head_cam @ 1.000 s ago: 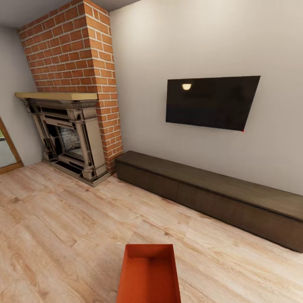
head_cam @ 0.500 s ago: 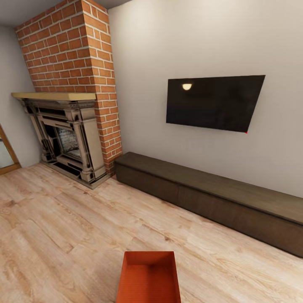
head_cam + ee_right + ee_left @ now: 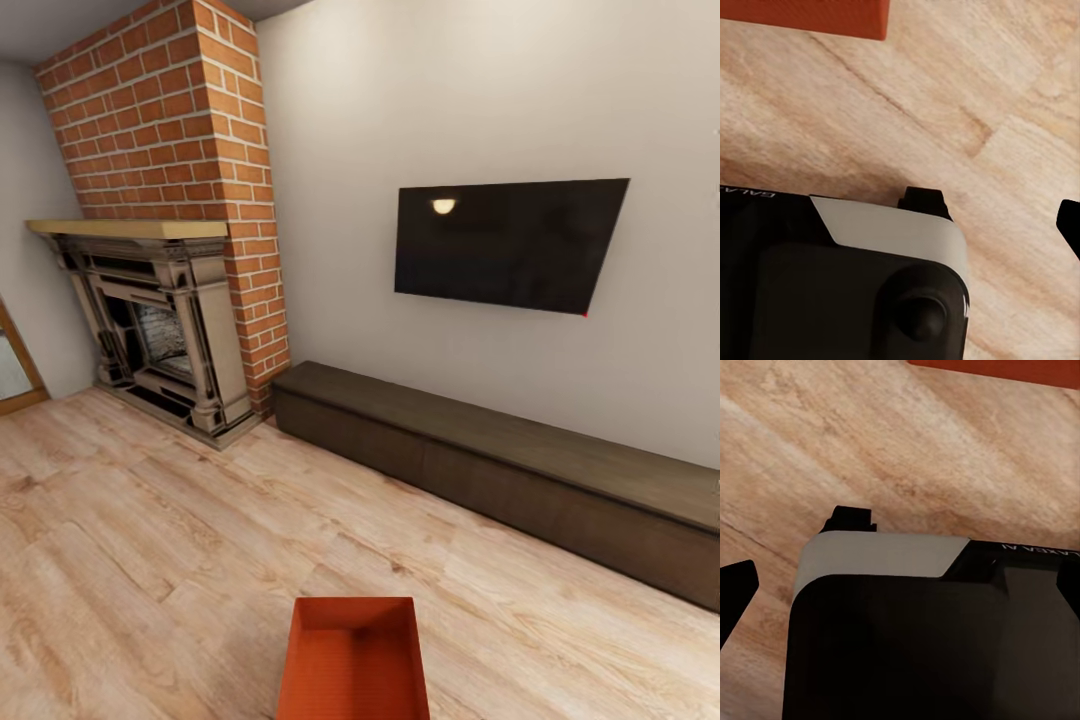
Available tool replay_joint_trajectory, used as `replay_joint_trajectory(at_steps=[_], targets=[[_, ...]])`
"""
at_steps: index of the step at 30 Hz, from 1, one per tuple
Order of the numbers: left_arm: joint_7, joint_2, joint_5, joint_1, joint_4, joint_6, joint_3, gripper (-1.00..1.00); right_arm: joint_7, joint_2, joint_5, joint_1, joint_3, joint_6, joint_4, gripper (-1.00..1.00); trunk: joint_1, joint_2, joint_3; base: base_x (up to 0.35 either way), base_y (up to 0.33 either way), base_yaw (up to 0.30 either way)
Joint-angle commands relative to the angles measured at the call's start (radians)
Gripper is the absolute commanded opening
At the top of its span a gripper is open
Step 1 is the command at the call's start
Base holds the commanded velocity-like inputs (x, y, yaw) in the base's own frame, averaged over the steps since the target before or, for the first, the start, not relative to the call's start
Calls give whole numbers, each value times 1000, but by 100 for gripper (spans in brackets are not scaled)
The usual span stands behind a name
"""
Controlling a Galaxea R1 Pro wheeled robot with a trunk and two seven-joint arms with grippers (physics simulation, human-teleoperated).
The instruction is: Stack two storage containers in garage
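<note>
Storage container [image 3: 354,660] on plank floor [image 3: 150,560] before fireplace [image 3: 160,320]; both claws' fingers spread apart.

A brick chimney breast [image 3: 180,110] rises in the far corner, its red bricks set in pale mortar. Below it stands a fireplace surround [image 3: 160,330] of grey carved stone, capped by a light wooden mantel shelf [image 3: 130,228]; the firebox [image 3: 165,340] is dark inside. On the plain off-white wall [image 3: 450,90] hangs a black television [image 3: 505,243], its screen reflecting a small round lamp. Beneath the screen, against the wall, runs a long low cabinet [image 3: 500,460] of dark brown wood, one end just beside the brick column. At the far left edge, a wooden door frame [image 3: 15,365] is partly visible.
</note>
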Motion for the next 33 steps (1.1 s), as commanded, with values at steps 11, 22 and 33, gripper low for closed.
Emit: replay_joint_trajectory(at_steps=[11,22,33], targets=[[2,0,8,0,1,-2,0,100,-1,1,-9,-1,8,-4,3,100,0,-1,-1,0,0,-108],[2,0,9,0,1,-2,0,100,-1,1,-9,-1,8,-5,3,100,0,-1,-1,-40,50,-2],[2,0,8,0,1,-2,0,100,-1,1,-9,-1,8,-1,3,100,0,-1,-1,-4,8,0]])
